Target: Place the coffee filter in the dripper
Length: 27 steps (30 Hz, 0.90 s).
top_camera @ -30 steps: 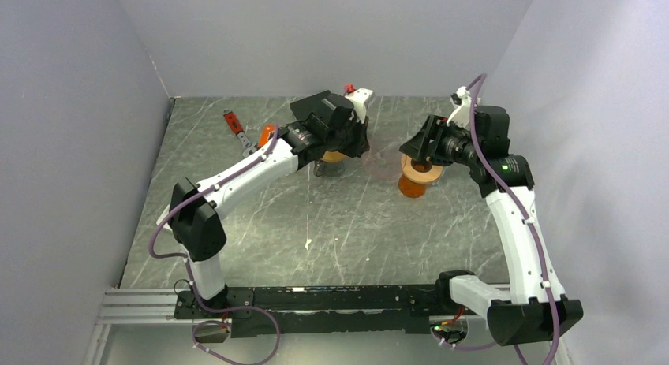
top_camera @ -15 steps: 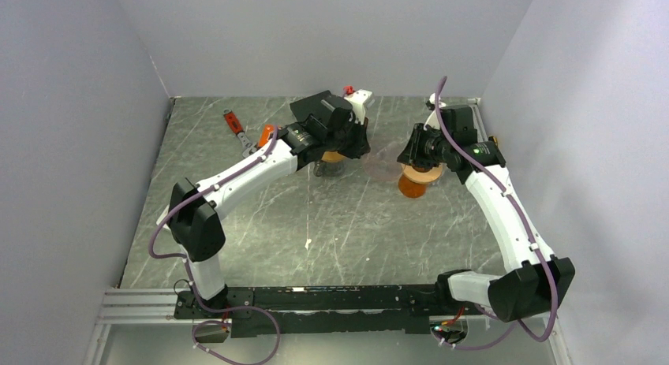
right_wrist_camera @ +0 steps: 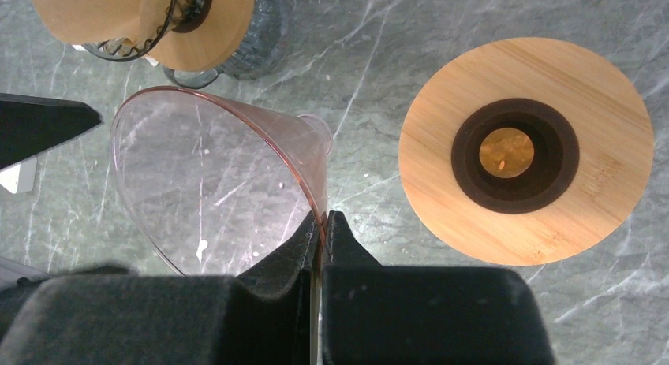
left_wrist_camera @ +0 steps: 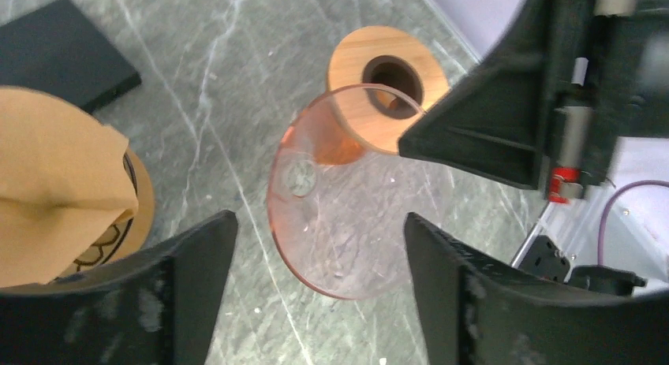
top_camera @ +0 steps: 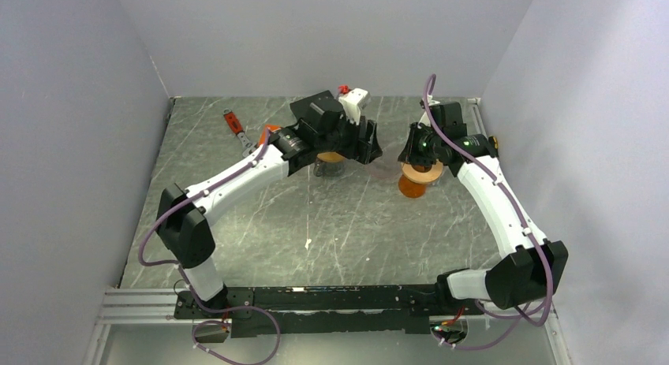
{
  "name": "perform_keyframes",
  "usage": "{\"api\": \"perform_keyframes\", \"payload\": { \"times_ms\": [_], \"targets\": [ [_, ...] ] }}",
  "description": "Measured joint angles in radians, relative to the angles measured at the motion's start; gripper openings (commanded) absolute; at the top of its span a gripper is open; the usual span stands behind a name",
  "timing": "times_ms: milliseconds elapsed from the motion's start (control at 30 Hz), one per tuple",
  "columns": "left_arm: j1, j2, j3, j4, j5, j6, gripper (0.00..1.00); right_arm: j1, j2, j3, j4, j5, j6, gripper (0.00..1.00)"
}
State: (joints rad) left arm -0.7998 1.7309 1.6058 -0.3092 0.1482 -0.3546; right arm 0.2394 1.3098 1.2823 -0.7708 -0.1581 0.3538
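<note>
While the dripper (right_wrist_camera: 213,176) hangs centre-frame, change: left gripper (left_wrist_camera: 319,223) has spread and let go; right gripper (right_wrist_camera: 319,219) has pinched its rim.
Filter: coffee filter (left_wrist_camera: 55,191) sits at the left wrist view's left edge, untouched.
Meaning: the left gripper looks free to fetch it.

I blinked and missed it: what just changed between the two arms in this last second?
The right hand swung in and pinched shut on the rim of the clear cone; the left hand opened, apparently letting it go. The wooden-topped carafe and the paper filters stayed put.
</note>
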Motion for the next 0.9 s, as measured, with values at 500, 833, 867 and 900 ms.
{"api": "perform_keyframes", "payload": {
  "times_ms": [500, 833, 867, 900],
  "targets": [
    [0.086, -0.262, -0.087, 0.051, 0.090, 0.163, 0.99, -0.035, 0.066, 0.107, 0.000, -0.056, -0.002, 0.00],
    [0.331, -0.404, -0.286, -0.019, -0.023, 0.195, 1.00, -0.192, 0.087, 0.171, -0.004, -0.183, 0.035, 0.00],
    [0.353, -0.410, -0.307, -0.024, -0.032, 0.193, 1.00, -0.216, 0.087, 0.171, -0.006, -0.193, 0.039, 0.00],
    [0.378, -0.415, -0.328, -0.034, -0.040, 0.190, 0.99, -0.246, 0.087, 0.171, -0.010, -0.204, 0.042, 0.00]
  ]
}}
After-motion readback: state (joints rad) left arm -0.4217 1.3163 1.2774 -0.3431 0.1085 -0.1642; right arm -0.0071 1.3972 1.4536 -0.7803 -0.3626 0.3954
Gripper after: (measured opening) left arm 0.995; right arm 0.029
